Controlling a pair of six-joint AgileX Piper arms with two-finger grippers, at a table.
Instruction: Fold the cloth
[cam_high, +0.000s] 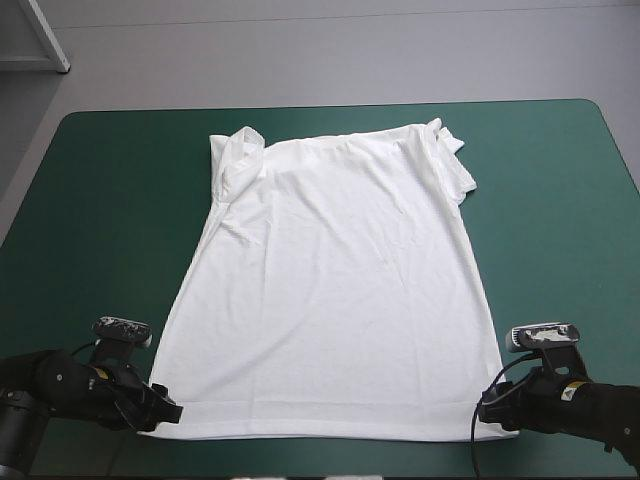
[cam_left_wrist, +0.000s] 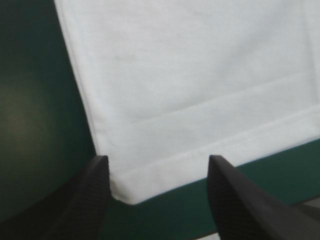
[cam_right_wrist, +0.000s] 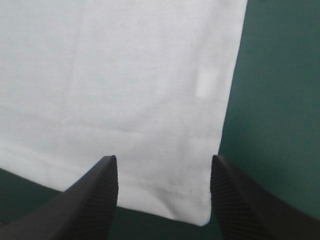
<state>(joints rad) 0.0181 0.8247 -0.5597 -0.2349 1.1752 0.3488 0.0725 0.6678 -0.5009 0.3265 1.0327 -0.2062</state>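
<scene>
Nearest, the left gripper (cam_high: 160, 410) and right gripper (cam_high: 490, 410) flank the near hem of the white T-shirt (cam_high: 340, 290), which lies spread flat on the teal-green cover (cam_high: 100, 200). Left wrist view: fingers spread, left hem corner (cam_left_wrist: 125, 192) between them. Right wrist view: spread likewise around the right hem corner (cam_right_wrist: 200, 212); the fabric looks light and limp, likely best pinched there.

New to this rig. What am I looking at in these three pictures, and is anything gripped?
A two-armed robot at a table with a teal-green cover. The wide picture is from a camera above and behind the robot. The other two are from a camera on each wrist, looking forward along that arm. A white T-shirt lies spread flat, sleeves toward the far edge. The left gripper and right gripper are both open, each at a near hem corner. Nothing is held.
</scene>
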